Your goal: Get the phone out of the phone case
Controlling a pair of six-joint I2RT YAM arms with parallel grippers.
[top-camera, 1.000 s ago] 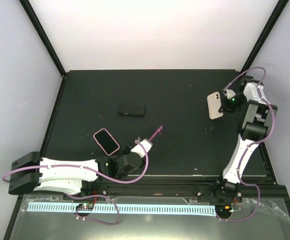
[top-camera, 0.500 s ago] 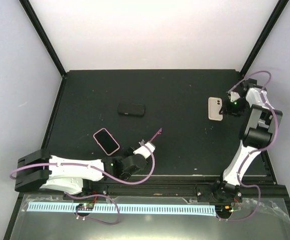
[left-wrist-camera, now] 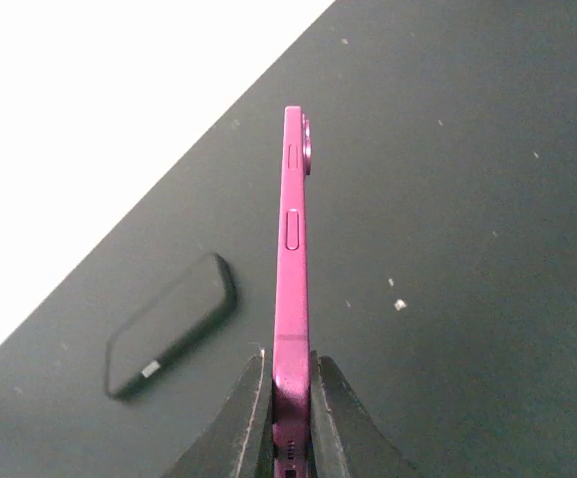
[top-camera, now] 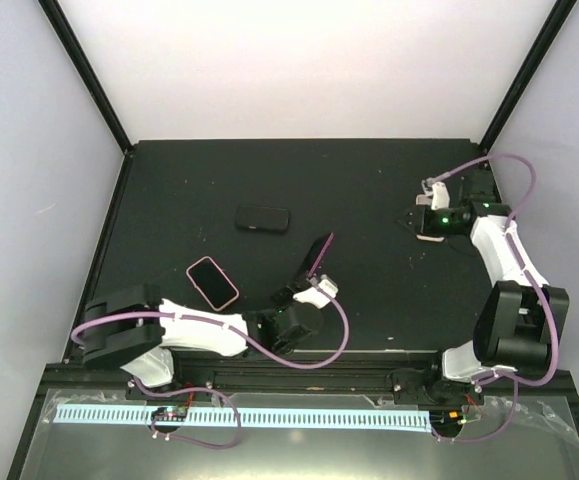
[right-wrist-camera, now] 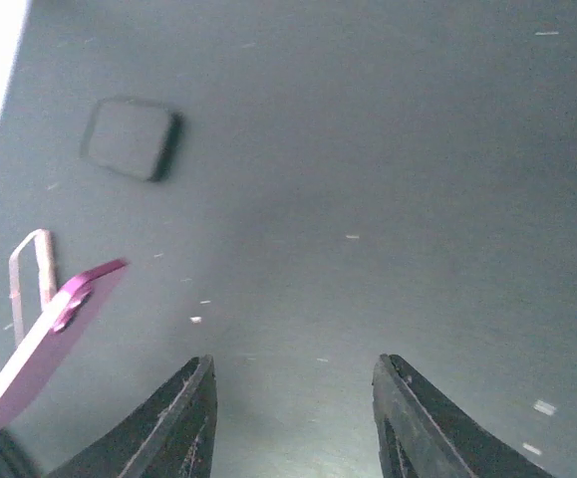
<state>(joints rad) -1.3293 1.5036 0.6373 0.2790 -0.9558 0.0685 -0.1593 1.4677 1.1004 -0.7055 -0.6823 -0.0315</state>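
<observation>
So the left arm is stretched low along the near edge of the tabletop (top-camera: 369,300), forearm pointing right. The left gripper (left-wrist-camera: 290,383) is clamped tight on the bottom end of the magenta phone (left-wrist-camera: 293,249), which it holds edge-on and tilted up off the surface. The pink case (top-camera: 212,282) lies flat by itself well to the left of it, with a black slab (top-camera: 262,218) further back. The right arm is folded, elbow near the front and forearm reaching to the far right. The right gripper (right-wrist-camera: 293,418) has its fingers spread with nothing between them, right above a white item (top-camera: 428,236) on the tabletop. Compared to a second ago, the right gripper was holding that white item up and has since let it go. The left arm has swung the phone further right and tilted it over more.
</observation>
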